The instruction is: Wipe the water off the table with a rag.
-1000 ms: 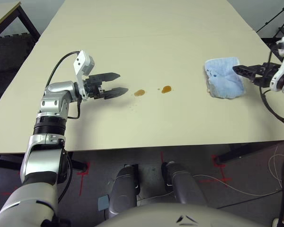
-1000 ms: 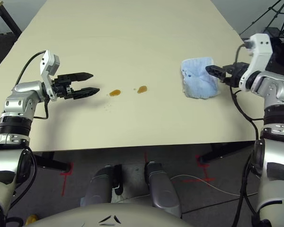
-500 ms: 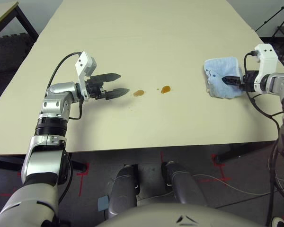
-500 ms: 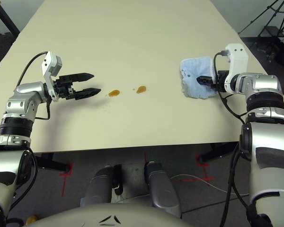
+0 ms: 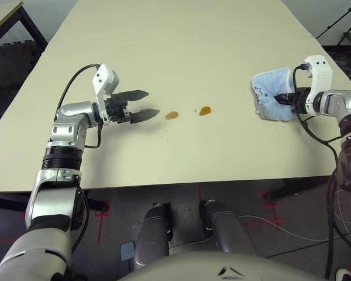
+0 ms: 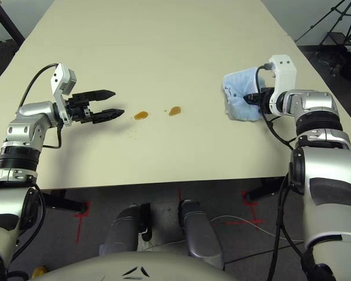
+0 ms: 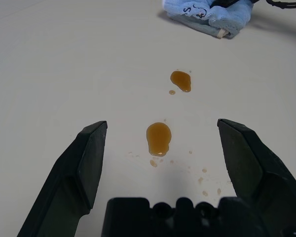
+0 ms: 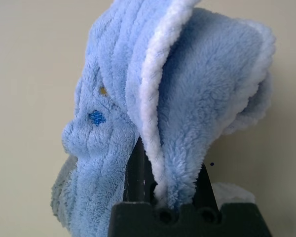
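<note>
Left tool [image 5: 141,104] spread wide, arm extended; right tool [image 6: 251,98] clamped, forearm angled inward.

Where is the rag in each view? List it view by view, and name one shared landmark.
Left eye view: rag, far right of the table.
Right eye view: right of centre.
Left wrist view: top edge.
Right wrist view: centre, bunched.
Shared landmark: the two water drops, seen in both eye views and the left wrist view.
</note>
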{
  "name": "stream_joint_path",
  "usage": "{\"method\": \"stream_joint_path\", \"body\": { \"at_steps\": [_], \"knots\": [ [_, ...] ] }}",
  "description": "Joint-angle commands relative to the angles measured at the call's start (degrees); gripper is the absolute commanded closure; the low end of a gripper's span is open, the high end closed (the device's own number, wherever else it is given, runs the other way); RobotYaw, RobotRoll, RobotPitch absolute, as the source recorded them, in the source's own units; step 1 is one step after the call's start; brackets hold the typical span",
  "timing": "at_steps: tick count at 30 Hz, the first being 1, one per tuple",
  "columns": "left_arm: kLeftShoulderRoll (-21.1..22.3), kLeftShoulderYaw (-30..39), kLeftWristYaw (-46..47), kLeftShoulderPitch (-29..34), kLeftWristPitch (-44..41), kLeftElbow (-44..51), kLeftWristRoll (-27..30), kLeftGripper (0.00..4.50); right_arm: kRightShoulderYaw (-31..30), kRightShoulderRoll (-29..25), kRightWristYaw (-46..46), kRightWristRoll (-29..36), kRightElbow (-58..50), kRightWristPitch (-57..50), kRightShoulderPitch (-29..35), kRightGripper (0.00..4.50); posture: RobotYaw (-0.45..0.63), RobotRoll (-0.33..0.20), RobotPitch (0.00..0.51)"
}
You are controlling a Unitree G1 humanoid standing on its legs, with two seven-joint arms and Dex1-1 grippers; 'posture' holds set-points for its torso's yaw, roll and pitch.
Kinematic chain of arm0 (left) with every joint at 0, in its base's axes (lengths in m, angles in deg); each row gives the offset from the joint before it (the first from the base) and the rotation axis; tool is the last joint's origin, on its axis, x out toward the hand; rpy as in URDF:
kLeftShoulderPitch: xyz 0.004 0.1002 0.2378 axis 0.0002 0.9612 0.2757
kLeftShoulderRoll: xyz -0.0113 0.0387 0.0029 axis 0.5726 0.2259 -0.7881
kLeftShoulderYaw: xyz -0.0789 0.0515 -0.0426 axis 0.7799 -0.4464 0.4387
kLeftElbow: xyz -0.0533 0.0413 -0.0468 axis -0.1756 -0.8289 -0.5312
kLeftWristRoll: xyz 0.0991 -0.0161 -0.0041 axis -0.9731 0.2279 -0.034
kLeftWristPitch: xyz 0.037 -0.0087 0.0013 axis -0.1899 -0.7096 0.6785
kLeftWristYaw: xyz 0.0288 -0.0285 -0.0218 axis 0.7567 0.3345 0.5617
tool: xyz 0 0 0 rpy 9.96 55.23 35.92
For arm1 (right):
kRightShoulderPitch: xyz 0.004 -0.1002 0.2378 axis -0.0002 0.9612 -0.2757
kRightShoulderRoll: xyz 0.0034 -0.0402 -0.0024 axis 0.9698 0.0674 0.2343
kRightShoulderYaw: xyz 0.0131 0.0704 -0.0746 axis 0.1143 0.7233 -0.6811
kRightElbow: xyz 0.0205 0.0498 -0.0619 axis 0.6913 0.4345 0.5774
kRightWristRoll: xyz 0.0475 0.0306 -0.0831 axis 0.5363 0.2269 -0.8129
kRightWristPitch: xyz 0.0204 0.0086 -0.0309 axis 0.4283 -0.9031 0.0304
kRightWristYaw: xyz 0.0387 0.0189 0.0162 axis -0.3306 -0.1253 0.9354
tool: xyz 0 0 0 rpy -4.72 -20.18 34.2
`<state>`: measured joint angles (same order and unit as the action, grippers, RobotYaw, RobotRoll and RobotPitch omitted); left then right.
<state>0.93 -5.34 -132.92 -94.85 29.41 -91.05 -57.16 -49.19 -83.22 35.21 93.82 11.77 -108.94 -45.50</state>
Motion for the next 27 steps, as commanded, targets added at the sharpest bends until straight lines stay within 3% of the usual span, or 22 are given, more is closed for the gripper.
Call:
{"method": "stream_joint_path", "body": {
  "at_steps": [1,7,23,27],
  "knots": [
    [1.0,-0.1,-0.8,0.5,0.5,-0.6,-0.5,0.0,2.6,0.8,-0.7,2.5,-2.6,-1.7,-1.9,4.46,-0.18,0.0,0.151],
    [2.2,0.2,-1.7,0.6,0.7,-1.2,-0.3,0.0,4.5,4.9,-2.3,6.2,-9.7,-8.8,-2.5,4.46,-0.18,0.0,0.147],
    [4.2,0.2,-2.6,1.7,2.6,-2.0,-0.5,0.0,-0.6,17.1,-8.6,6.3,-24.9,-20.0,8.4,4.46,-0.16,0.0,0.145],
    [4.1,0.2,-2.3,1.6,2.7,-2.1,-0.6,0.0,-1.6,22.4,-9.9,8.3,-30.9,-24.3,10.4,4.46,-0.16,0.0,0.149]
  ]
}}
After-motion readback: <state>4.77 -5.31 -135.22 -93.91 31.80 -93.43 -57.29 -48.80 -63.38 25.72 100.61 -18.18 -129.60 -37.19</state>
